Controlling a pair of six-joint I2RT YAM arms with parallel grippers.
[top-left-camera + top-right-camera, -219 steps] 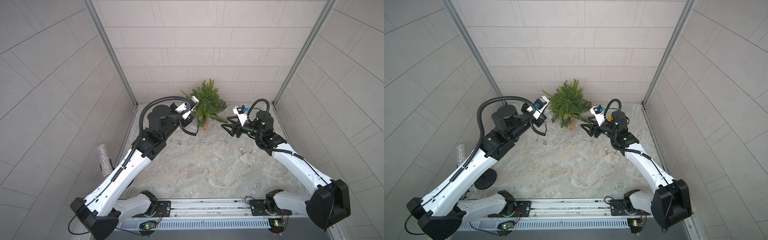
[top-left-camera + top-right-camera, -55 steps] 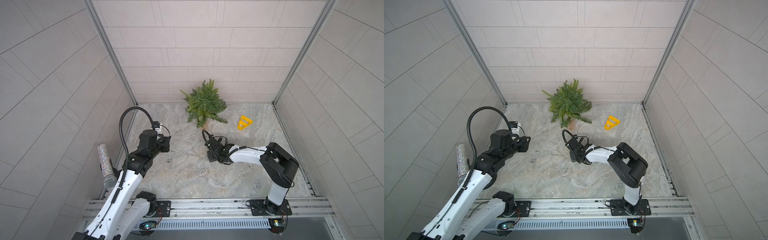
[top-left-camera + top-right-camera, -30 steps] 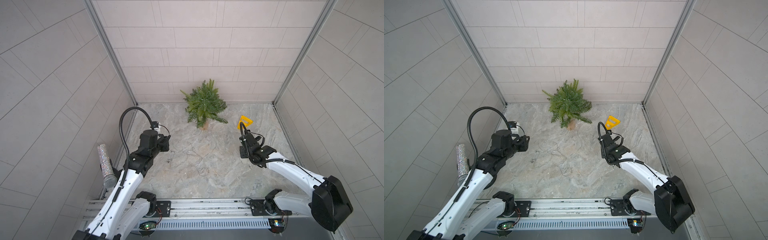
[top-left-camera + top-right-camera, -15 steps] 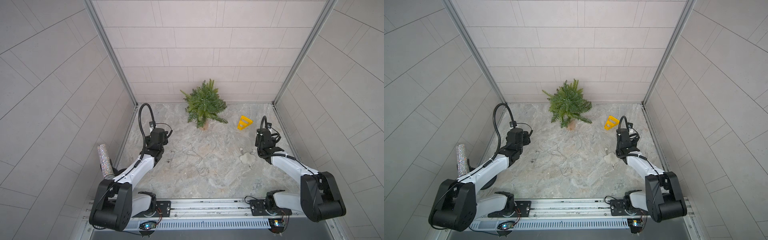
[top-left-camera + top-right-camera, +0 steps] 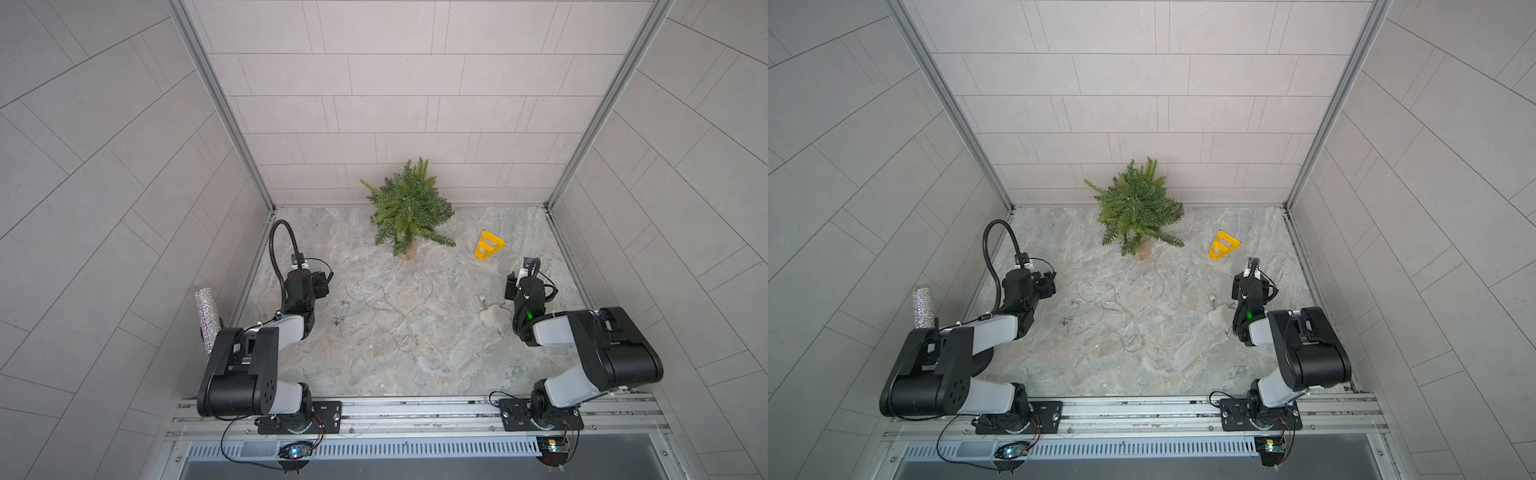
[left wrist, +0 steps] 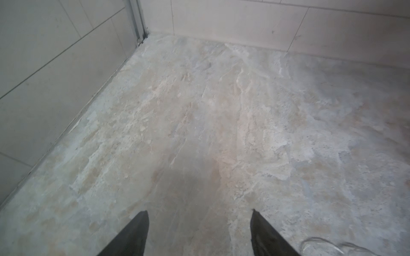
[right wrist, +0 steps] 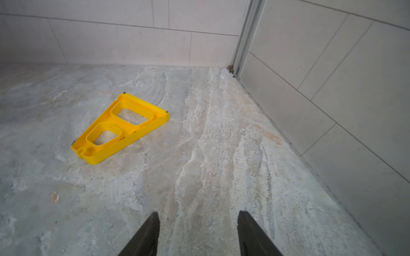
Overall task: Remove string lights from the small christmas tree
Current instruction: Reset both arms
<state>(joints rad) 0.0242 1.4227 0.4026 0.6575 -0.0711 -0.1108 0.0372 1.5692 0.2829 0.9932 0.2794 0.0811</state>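
The small christmas tree (image 5: 409,210) (image 5: 1138,212) stands upright by the back wall, green with a tan base. The string lights (image 5: 376,302) (image 5: 1106,303) lie in loose thin loops on the stone floor in front of it, one strand reaching toward the tree's base. My left gripper (image 5: 322,284) (image 5: 1050,282) (image 6: 199,213) hovers low near the left wall, open and empty. My right gripper (image 5: 520,270) (image 5: 1246,270) (image 7: 198,213) sits near the right wall, open and empty. A thin pale wire loop (image 6: 315,241) shows at the edge of the left wrist view.
A yellow triangular frame (image 5: 489,245) (image 5: 1223,246) (image 7: 121,128) lies ahead of the right gripper. A white fluffy toy with springs (image 5: 492,316) (image 5: 1219,316) rests beside the right arm. A small clear tube (image 5: 341,312) lies near the wire. A glittery cylinder (image 5: 206,313) stands outside the left wall.
Both arms have drawn back and folded toward their own side walls, the right one leaving the middle of the floor. Both grippers have opened. The string lights stay on the floor.
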